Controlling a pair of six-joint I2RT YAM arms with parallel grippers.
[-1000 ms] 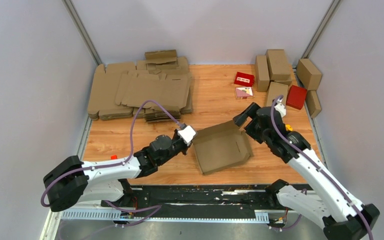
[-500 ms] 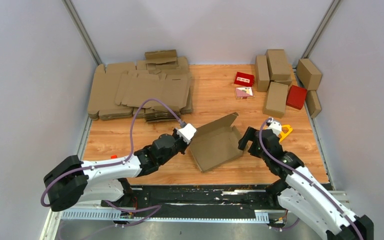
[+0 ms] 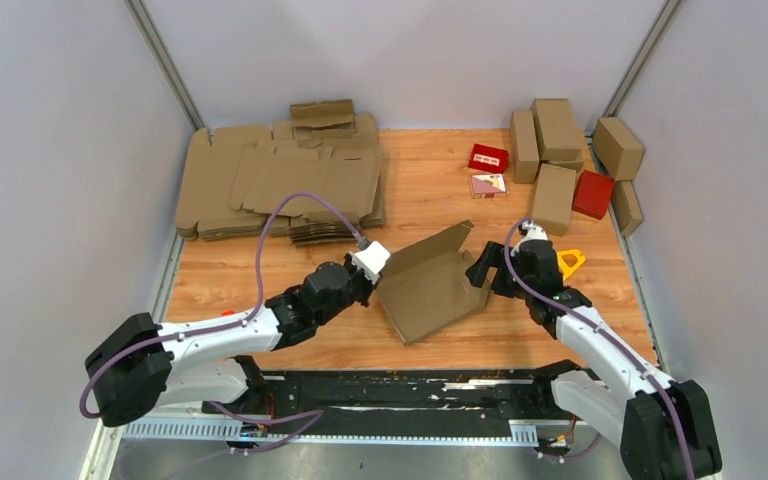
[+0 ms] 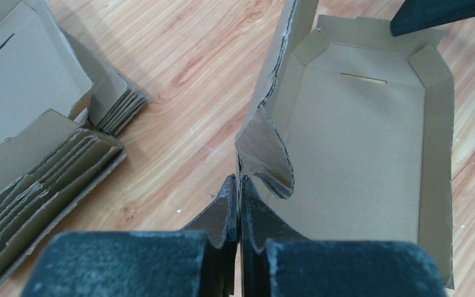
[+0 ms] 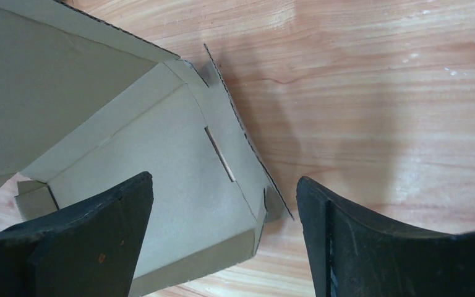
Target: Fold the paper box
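I count one half-folded brown cardboard box (image 3: 430, 290), five closed brown cardboard boxes (image 3: 557, 128) and two red boxes (image 3: 592, 193).

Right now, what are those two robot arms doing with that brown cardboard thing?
They are folding a paper box on the wooden table. The left arm has its jaws pinched shut on one side wall, holding the box in place. The right arm has its jaws open, one on either side of the box's other edge, not gripping it. The box is only half made: some walls are partly up, and one big flap sticks up at the back.
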